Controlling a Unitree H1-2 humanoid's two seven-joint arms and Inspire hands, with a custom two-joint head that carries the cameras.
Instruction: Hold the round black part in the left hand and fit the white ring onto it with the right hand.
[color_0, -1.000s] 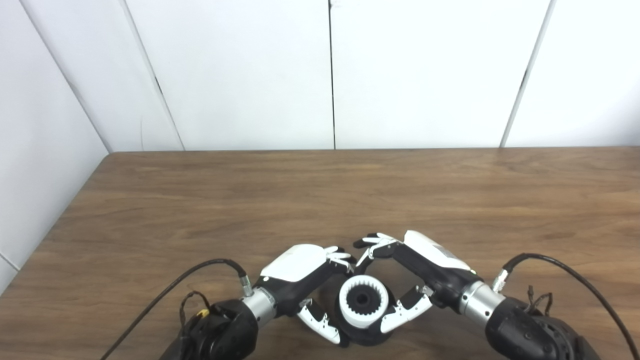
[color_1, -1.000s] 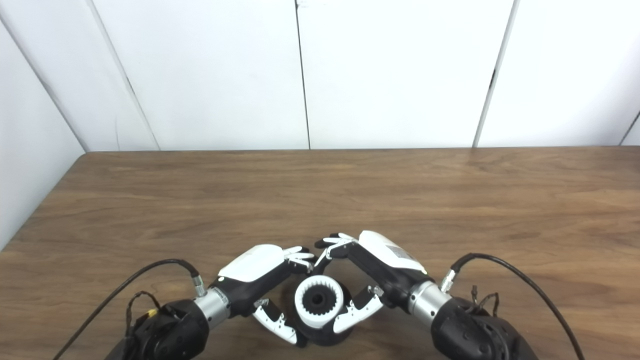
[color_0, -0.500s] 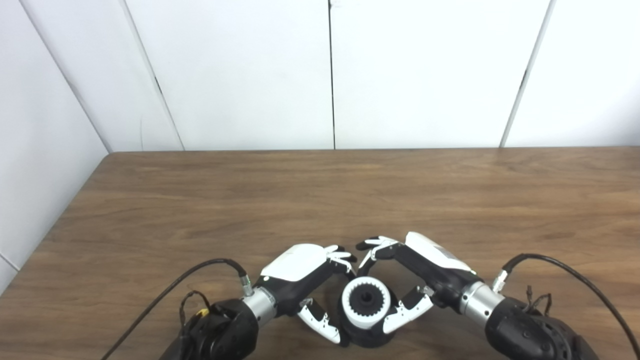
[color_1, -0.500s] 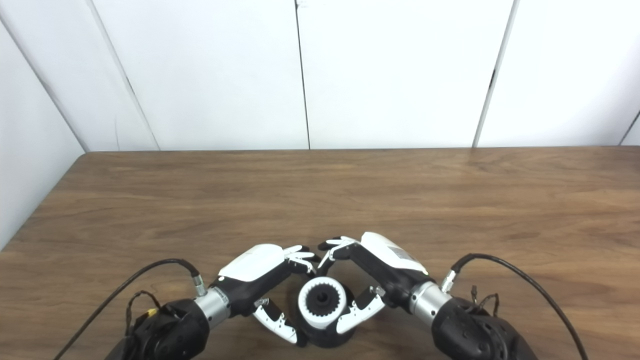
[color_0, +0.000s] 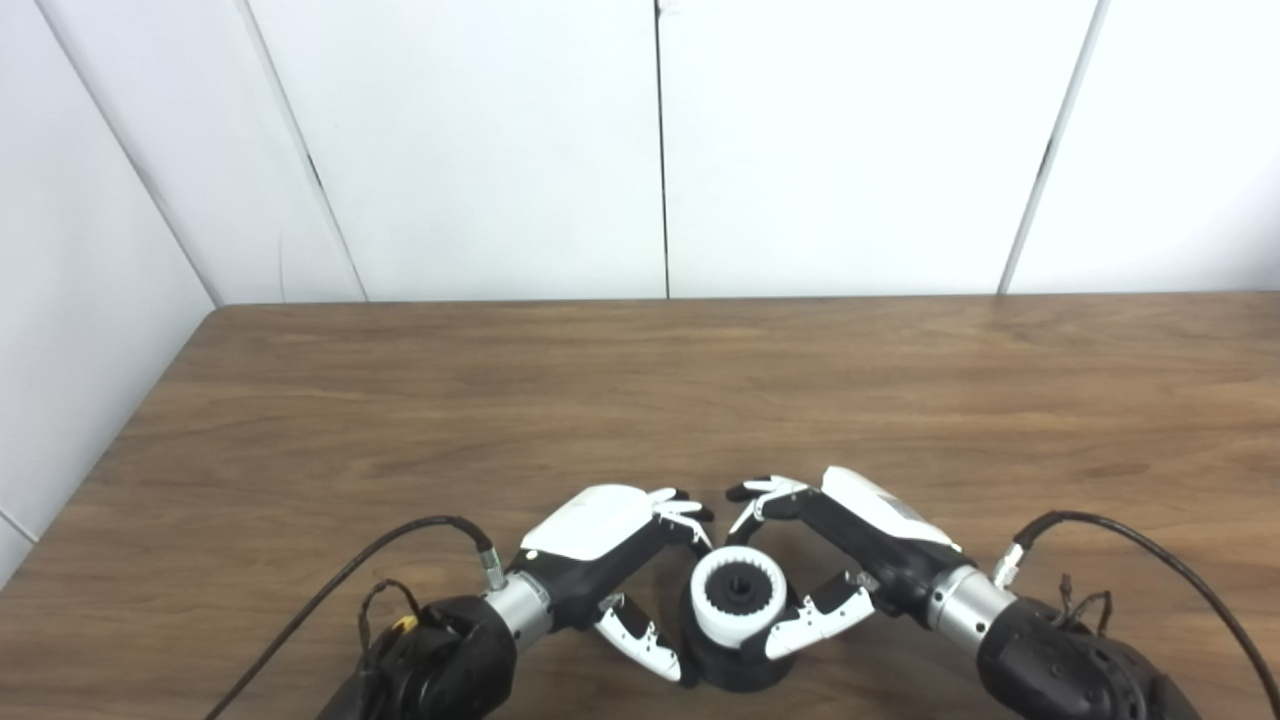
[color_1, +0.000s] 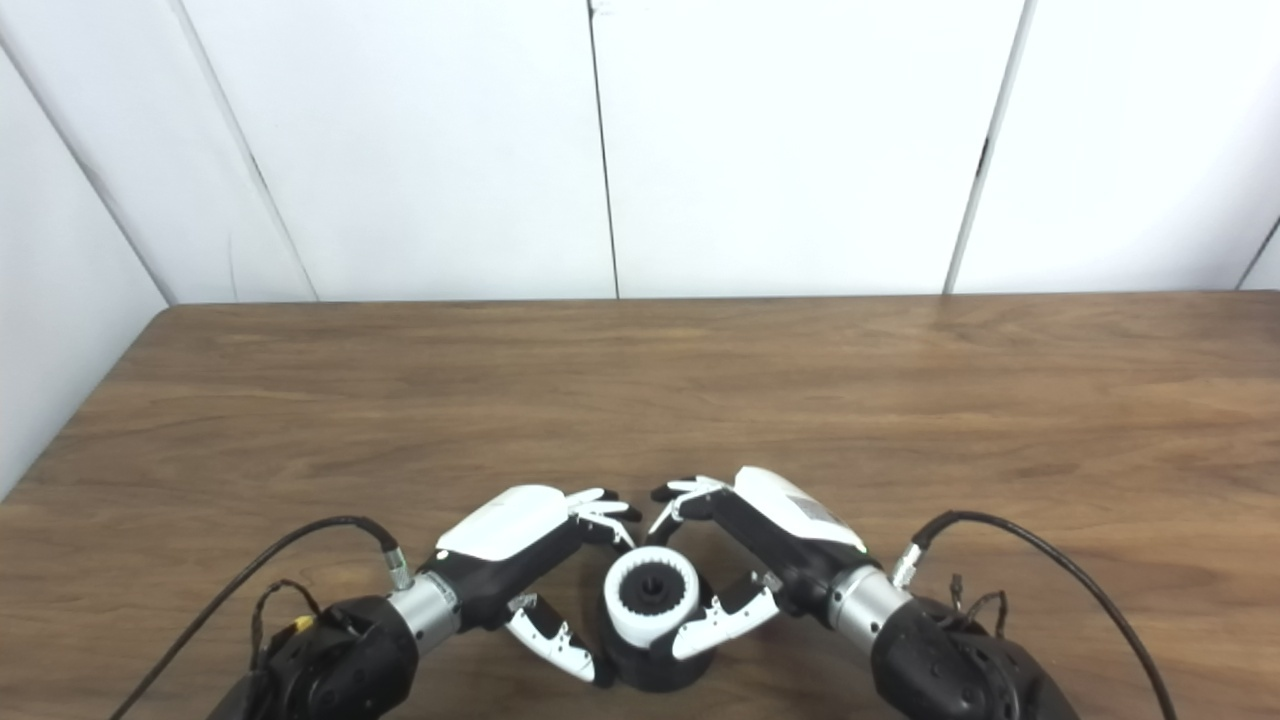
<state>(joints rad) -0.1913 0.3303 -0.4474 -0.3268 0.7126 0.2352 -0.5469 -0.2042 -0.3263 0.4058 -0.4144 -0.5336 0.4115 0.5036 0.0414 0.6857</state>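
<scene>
Left eye view: white ring (color_0: 738, 606) sits atop the black part (color_0: 735, 668), cradled between left hand (color_0: 600, 545) and right hand (color_0: 850, 545), fingers curled loosely around; firm contact unclear.

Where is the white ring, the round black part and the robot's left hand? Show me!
white ring (color_0: 738, 603), left eye view, on its toothed white rim.
round black part (color_0: 735, 672), left eye view, on its dark base below the ring.
left hand (color_0: 592, 528), left eye view, on the white back of the hand.
</scene>
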